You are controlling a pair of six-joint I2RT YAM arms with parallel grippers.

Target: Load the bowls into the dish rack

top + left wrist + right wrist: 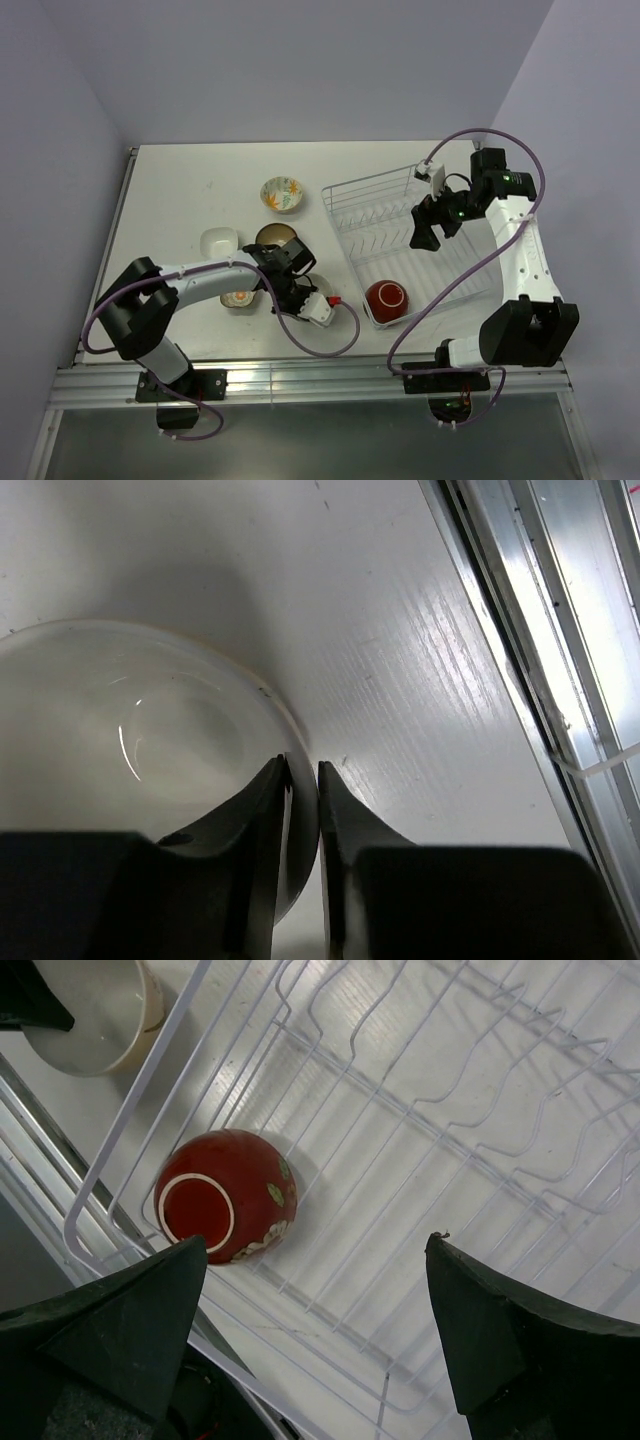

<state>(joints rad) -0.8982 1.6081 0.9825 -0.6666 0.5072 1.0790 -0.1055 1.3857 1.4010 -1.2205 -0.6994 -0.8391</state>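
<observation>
Pale lilac walls [300, 70] stand around a white table [180, 180], and the white wire dish rack [375, 210] sits on its right half. So far only one bowl is loaded. The red bowl [225, 1208] lies at the near end of the dish rack, close to the corner, tipped over so that its foot ring faces the right wrist camera. The right gripper [315, 1335] hangs above the dish rack with its fingers far apart and nothing between them. The other five bowls are on the table, left of the dish rack. The cream bowl with orange flowers [283, 193] is the farthest. The white squarish bowl [219, 241] and the dark brown bowl [272, 236] are side by side nearer to me. The flower-shaped patterned bowl [238, 298] is partly hidden under the left arm. The fifth one, a white-inside bowl [150, 710], stands near the front edge of the table, not far from the metal rail [560, 630]. The left gripper [303, 770] is at this bowl, one finger inside and one finger outside, and they are drawn close together on the rim. It looks to me like a pinch on the rim, though I cannot tell how firm it is. I judge the task to be at an early stage: one bowl done, one being taken, four waiting.
</observation>
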